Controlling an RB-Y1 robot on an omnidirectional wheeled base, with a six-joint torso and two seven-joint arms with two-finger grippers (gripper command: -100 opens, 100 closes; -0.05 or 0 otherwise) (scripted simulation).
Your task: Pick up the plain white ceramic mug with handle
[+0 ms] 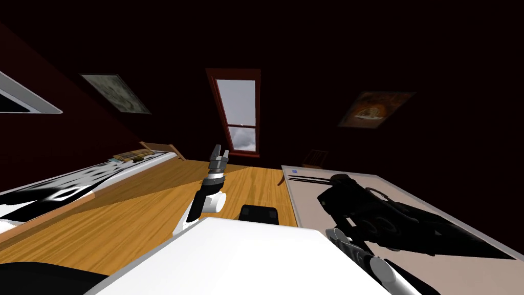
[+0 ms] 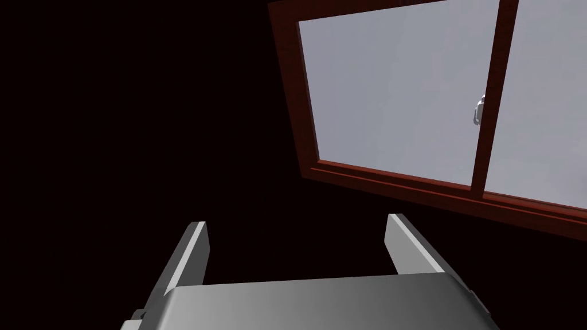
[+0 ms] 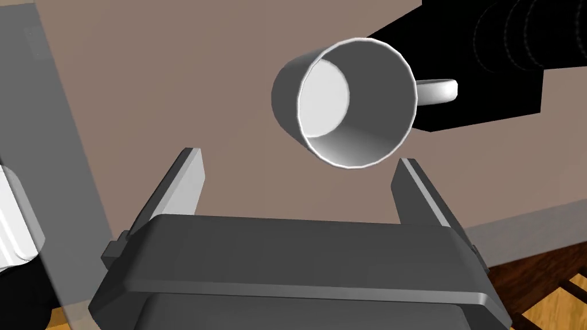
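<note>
A plain white mug (image 3: 349, 103) with a handle (image 3: 438, 91) stands upright on a brown table top (image 3: 143, 86), its mouth facing my right hand. My right gripper (image 3: 298, 172) hangs open above the table, its fingertips just short of the mug, and the mug sits a little off toward one finger (image 3: 415, 183). In the head view my right arm (image 1: 368, 210) is a white and grey shape over the grey-rimmed table (image 1: 460, 266) to the right. My left gripper (image 1: 219, 152) is raised in front of me, open (image 2: 298, 235) and holding nothing.
The table's near edge and its grey rim (image 3: 516, 235) lie close to my right hand, with wooden floor (image 1: 128, 215) below. A long counter (image 1: 77, 179) runs along the left. A dark chair (image 1: 314, 157) stands at the table's far end.
</note>
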